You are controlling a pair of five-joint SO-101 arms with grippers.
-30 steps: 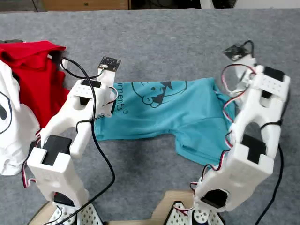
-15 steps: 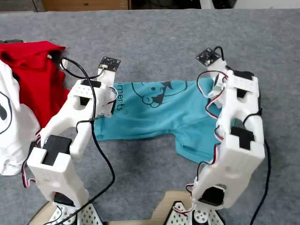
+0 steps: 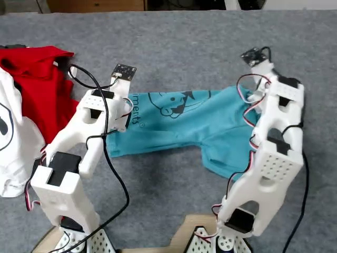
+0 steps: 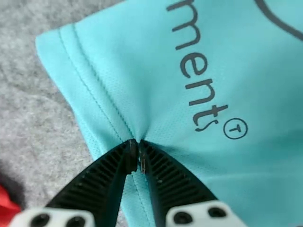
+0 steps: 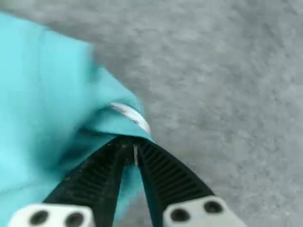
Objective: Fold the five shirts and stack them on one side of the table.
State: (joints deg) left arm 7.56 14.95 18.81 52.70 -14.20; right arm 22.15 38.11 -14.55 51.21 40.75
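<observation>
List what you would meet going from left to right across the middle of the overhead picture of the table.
From the left: white shirt, red shirt, left arm, teal shirt, right arm.

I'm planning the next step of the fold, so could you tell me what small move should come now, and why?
Probably draw the right gripper away from the left gripper to pull the teal shirt taut. Both are shut on opposite ends of it, and its near edge on the right gripper's side lies bunched, not flat.
</observation>
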